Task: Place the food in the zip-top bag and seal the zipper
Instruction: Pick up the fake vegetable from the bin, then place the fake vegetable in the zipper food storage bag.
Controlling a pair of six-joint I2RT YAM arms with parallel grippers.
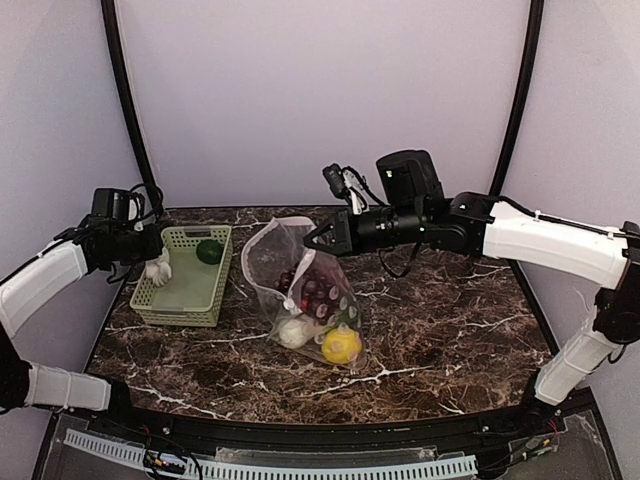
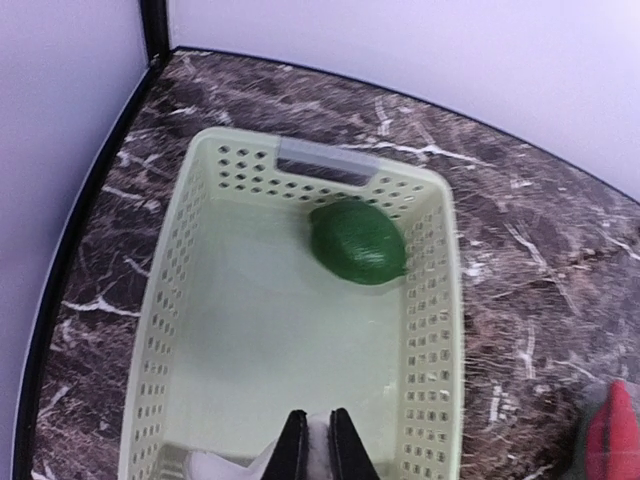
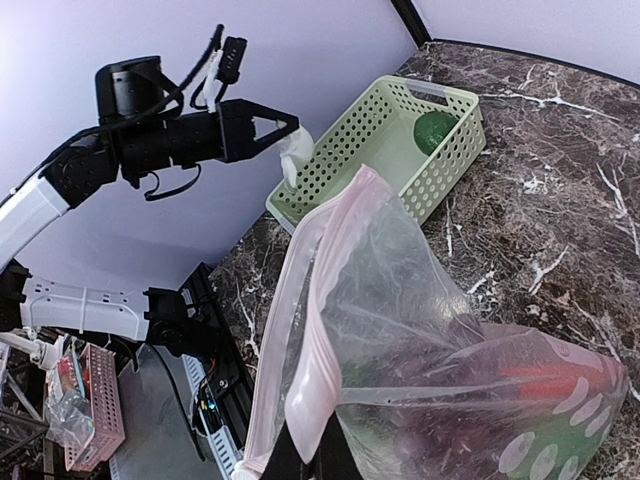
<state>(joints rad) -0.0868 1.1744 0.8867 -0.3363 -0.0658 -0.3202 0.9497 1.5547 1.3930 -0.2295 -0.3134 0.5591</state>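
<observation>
Overhead, with both wrist views: loading stage, with the bag partly filled. The left end effector hangs over the near left part of the pale green mesh basket, its fingers closed on a small white piece. The right end effector is pinched on the mouth edge of the zip-top bag and holds that edge up off the counter. The zipper runs unsealed from this grip along the raised rim.

The bag lies mid-counter. Its long axis runs from the lifted mouth at 11 o'clock to the closed bottom at 5 o'clock. Inside it lie a lemon, red grapes and a pale rounded piece.

One dark green oval piece lies in the basket's far right corner, at about 3 o'clock from the left end effector.

Governing relation: the bag mouth lies at about 3 o'clock from the left end effector, just beyond the basket's right wall, and opens toward 10 o'clock. The left arm is the nearer carrier, and the right arm serves as the mouth holder. The coming move likely calls for a rightward carry and a release inside the rim. Sealing is not yet possible, judging by the piece left in the basket.
</observation>
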